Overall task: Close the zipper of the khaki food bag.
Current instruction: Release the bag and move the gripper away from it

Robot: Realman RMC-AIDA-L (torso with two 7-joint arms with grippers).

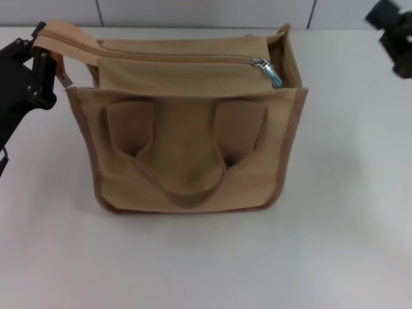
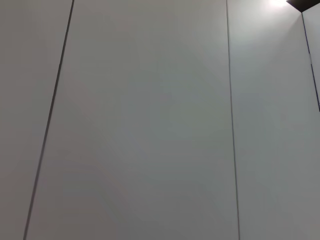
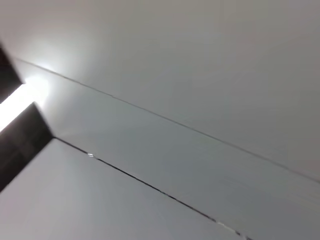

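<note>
The khaki food bag stands upright in the middle of the white table, one looped handle hanging down the near face. The zipper runs along the top panel. Its silver slider sits near the right end, with a teal pull tab hanging from it. My left gripper is at the bag's upper left corner, shut on the tan end strap of the top panel and holding it out to the left. My right gripper hovers at the far right, well clear of the bag.
The white table spreads around the bag, and a pale panelled wall runs behind it. Both wrist views show only light panels with thin seams and a bright lamp strip.
</note>
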